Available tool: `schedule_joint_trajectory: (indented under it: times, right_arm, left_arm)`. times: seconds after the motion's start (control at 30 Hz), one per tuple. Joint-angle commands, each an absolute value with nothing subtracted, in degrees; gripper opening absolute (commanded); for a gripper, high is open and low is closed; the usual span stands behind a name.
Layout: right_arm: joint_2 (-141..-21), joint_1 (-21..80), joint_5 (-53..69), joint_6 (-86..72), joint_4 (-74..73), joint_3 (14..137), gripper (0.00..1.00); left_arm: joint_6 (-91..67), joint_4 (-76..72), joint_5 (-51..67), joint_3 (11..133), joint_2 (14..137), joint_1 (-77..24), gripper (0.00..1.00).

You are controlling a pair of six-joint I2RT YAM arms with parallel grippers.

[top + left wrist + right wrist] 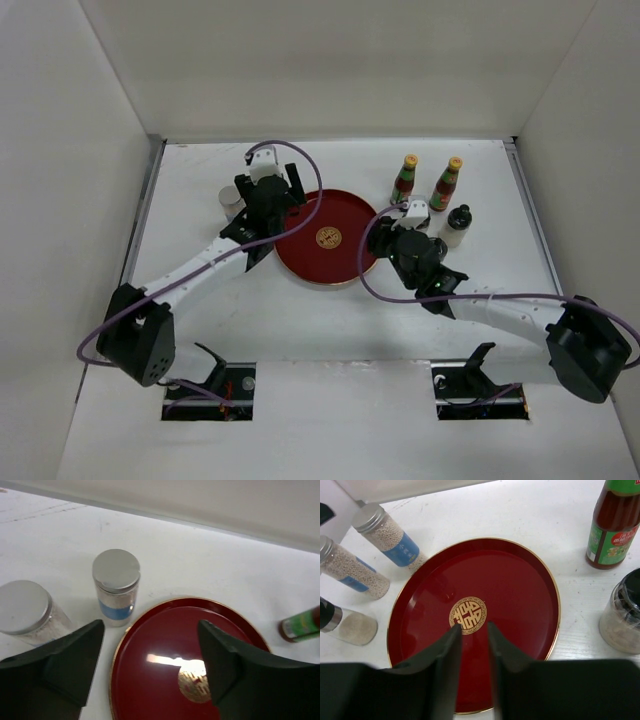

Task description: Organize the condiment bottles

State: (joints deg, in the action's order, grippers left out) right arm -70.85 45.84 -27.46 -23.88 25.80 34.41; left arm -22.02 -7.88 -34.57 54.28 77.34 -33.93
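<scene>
Two slim red-green sauce bottles with yellow caps stand behind the round red tray. A black-capped shaker stands right of it. Two grey-lidded, blue-labelled cylinders stand left of the tray; they also show in the right wrist view, with another black-capped shaker. My left gripper is open and empty over the tray's left rim. My right gripper is open a little and empty over the tray.
White walls close the table at the back and both sides. One sauce bottle and the black-capped shaker stand close to my right gripper's right side. My left arm crosses the table's left part.
</scene>
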Motion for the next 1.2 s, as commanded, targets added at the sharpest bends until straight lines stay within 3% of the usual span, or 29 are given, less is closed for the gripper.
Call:
schedule_joint_trajectory:
  times: [0.0, 0.1, 0.27, 0.83, 1.03, 1.17]
  right_arm:
    - [-70.9, 46.4, -28.5, -22.8, 29.1, 36.2, 0.37]
    - [-70.5, 46.4, -27.9, -22.4, 29.4, 35.9, 0.46]
    - [-70.4, 46.4, -27.6, -22.2, 30.1, 35.5, 0.6]
    - [-68.4, 46.4, -25.2, -22.2, 32.3, 33.7, 0.65]
    - [-65.7, 45.5, -25.1, -22.7, 34.2, 31.7, 0.65]
    - [-64.4, 45.1, -25.0, -22.9, 34.6, 31.0, 0.65]
  left_arm:
    - [-20.0, -9.2, -37.2, 57.9, 78.8, -31.6, 0.79]
    - [-19.2, -9.0, -36.7, 60.5, 81.7, -29.8, 0.86]
    - [-18.9, -8.5, -34.1, 63.9, 86.3, -26.6, 0.87]
    - [-17.8, -6.1, -32.6, 71.9, 98.8, -24.1, 0.83]
    - [-17.7, -6.5, -35.1, 73.1, 101.7, -24.3, 0.66]
    - [-17.9, -6.9, -35.5, 73.2, 100.4, -24.4, 0.45]
